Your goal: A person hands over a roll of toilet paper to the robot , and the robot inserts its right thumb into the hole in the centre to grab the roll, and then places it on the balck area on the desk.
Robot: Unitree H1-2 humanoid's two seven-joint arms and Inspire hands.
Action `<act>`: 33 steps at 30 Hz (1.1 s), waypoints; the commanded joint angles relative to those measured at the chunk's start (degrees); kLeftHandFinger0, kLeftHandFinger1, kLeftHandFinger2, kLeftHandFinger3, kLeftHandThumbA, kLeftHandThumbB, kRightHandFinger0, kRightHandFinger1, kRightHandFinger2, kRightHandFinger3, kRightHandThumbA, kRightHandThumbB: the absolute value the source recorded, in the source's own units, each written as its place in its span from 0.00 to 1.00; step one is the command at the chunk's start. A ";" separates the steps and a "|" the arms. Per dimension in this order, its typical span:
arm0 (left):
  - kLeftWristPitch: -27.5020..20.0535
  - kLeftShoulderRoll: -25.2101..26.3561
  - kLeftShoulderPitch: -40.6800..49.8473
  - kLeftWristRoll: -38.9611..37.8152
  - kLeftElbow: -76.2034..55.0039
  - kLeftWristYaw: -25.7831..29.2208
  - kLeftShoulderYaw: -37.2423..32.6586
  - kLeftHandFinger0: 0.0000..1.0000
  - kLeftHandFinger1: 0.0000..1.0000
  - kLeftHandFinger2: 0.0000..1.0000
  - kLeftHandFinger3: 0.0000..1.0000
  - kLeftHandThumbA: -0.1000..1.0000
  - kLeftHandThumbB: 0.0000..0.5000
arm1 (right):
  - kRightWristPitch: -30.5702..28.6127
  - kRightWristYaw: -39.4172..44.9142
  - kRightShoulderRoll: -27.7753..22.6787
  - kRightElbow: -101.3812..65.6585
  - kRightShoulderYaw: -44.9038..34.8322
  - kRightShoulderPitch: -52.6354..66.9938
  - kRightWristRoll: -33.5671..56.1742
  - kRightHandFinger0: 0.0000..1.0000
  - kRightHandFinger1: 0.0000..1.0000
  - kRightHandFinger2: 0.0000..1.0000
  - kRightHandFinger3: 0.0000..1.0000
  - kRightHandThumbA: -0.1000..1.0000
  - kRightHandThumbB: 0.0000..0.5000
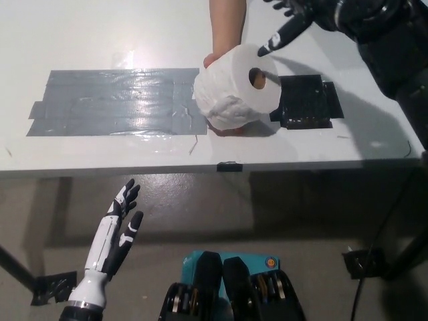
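The roll of toilet paper (234,87) is sitting in a person's hand (212,61) just above the tabletop (100,33), between the grey tape patch (114,101) and the black area (306,101). Its core hole (257,77) is facing you and slightly to the right, so the roll's long axis is running toward the upper right of the head view, tipped up a little.

Your right hand (294,17) is hovering just up and right of the roll, holding nothing, fingers (279,37) spread apart. One extended digit is pointing down-left, its tip lying right at the roll's upper rim, near the hole but not yet inside it. Whether tip and paper are touching, you probably can't say from this angle. You're needing to bring that tip down and in along the core's axis.

Your left hand (114,244) is resting low beside the body, below the tabletop edge, fingers loosely splayed and empty, well apart from the roll. The right is far nearer.

No brand, label or readable writing is showing anywhere.
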 commanded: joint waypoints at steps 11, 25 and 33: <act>-0.75 0.41 0.19 1.22 -1.73 0.58 0.20 1.00 1.00 1.00 1.00 0.91 0.30 | -3.02 -1.20 1.43 3.63 -2.62 -3.83 -2.76 1.00 1.00 1.00 1.00 0.92 0.65; -0.14 0.50 0.92 0.68 -2.34 -0.01 0.13 1.00 1.00 1.00 1.00 0.90 0.29 | -0.80 -0.79 1.76 4.54 -2.99 -2.43 -4.09 1.00 1.00 1.00 1.00 0.87 0.78; -0.63 0.45 0.72 1.05 -1.93 0.28 0.10 1.00 1.00 1.00 1.00 0.89 0.30 | -1.54 0.41 2.03 5.28 -4.24 -1.55 -4.21 1.00 1.00 1.00 1.00 0.85 0.78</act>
